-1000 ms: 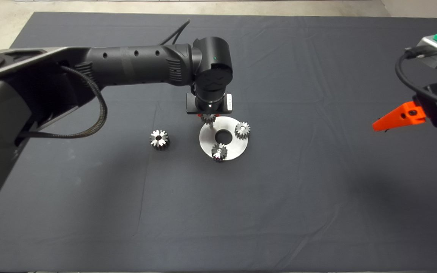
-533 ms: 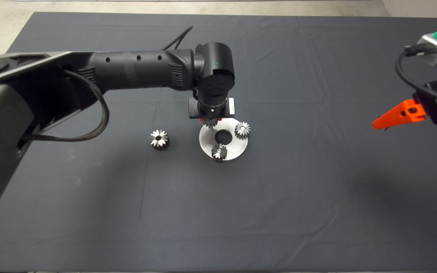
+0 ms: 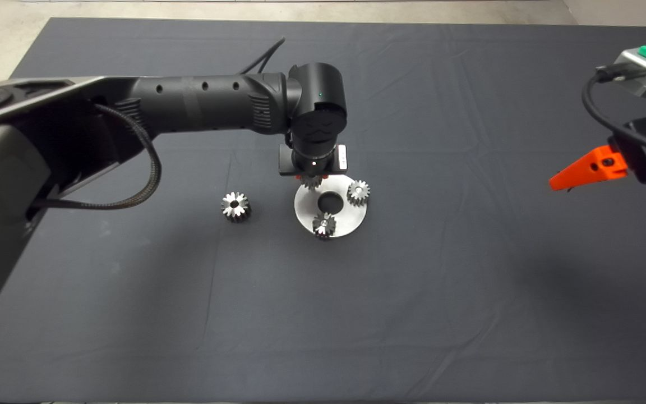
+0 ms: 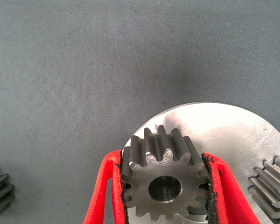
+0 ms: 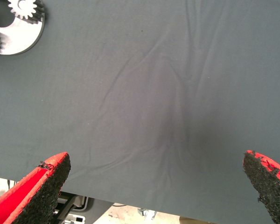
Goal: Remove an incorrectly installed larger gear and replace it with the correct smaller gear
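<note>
One smaller gear (image 4: pixel 164 186), clamped in my left gripper (image 4: pixel 164 196), is now settling onto the plate (image 4: pixel 233 135); descent has stopped, so release is nearing.

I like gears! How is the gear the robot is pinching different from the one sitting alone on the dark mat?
The smaller gear sits on the round metal plate, pinched by the left gripper. The larger gear lies alone on the mat, untouched. The larger gear looks wider, with a dark centre hole. Both are silvery steel with teeth all around.
</note>
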Available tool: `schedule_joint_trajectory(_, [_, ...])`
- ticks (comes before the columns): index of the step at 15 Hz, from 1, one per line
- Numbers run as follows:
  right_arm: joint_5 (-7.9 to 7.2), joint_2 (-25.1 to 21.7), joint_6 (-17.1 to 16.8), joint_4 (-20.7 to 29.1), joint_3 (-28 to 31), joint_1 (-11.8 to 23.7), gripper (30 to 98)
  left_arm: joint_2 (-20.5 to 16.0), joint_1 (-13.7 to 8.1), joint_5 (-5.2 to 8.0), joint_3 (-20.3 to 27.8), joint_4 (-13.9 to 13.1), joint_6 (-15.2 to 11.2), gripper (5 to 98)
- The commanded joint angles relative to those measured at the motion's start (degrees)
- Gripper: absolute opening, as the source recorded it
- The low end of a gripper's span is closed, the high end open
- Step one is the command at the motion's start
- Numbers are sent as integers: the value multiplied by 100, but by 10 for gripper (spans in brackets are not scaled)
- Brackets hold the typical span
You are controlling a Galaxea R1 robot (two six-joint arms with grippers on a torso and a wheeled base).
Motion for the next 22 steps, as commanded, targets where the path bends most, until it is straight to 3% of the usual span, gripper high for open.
schedule_joint_trajectory(1, [-564, 69, -9, -75, 0, 91, 977, 44, 122, 206, -251, -40, 414, 250])
schedule_joint_trajectory(22, [-555, 69, -9, -75, 0, 82, 977, 16, 157, 224, -295, -75, 506, 259])
